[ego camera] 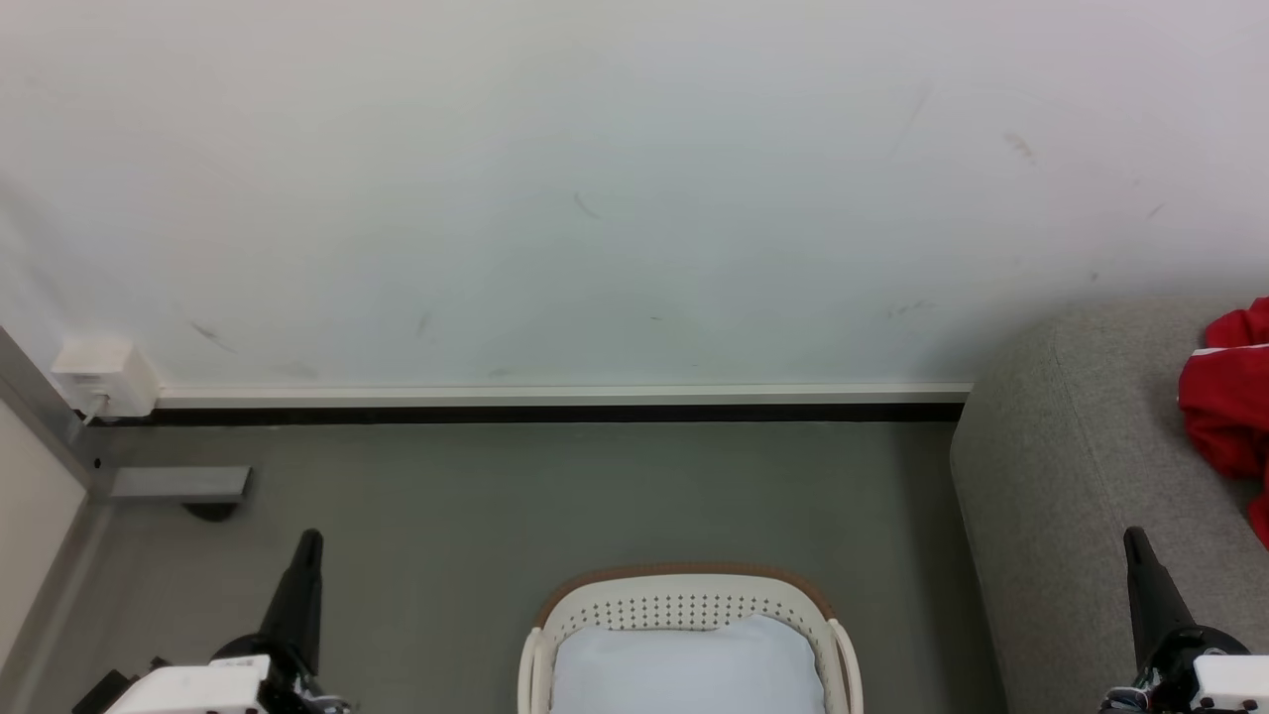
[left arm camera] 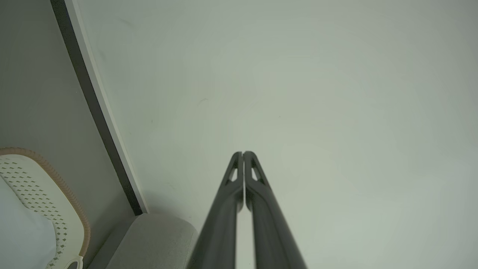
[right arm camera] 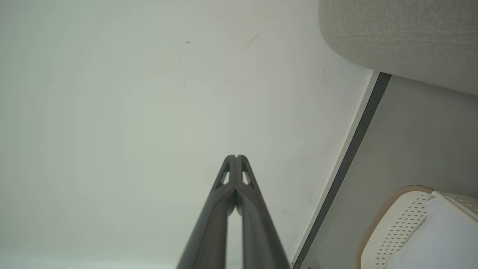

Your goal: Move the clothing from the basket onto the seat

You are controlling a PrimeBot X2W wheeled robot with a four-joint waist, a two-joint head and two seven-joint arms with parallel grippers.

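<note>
- Clothing [ego camera: 1232,397], in the head view, is lying bunched on the seat [ego camera: 1051,466] at the picture's right edge, partly cut off. The basket [ego camera: 689,593] is holding just a pale cushion [ego camera: 689,664]. The left gripper [ego camera: 309,543] and right gripper [ego camera: 1134,540] are idling low, fingers pressed together, gripping nothing.
- Left wrist view: its fingers are meeting at the tips and aiming at a bare wall [left arm camera: 336,93].
- Right wrist view: its fingers are likewise closed, with the seat above and the basket lower right.
- Risk, I'd judge: the right arm, swinging nearby, could be snagging a loose fold and dragging the garment floorward.
- The visible red heap is running up and down the frame edge; with the rest cropped, I cannot tell its true long axis.
</note>
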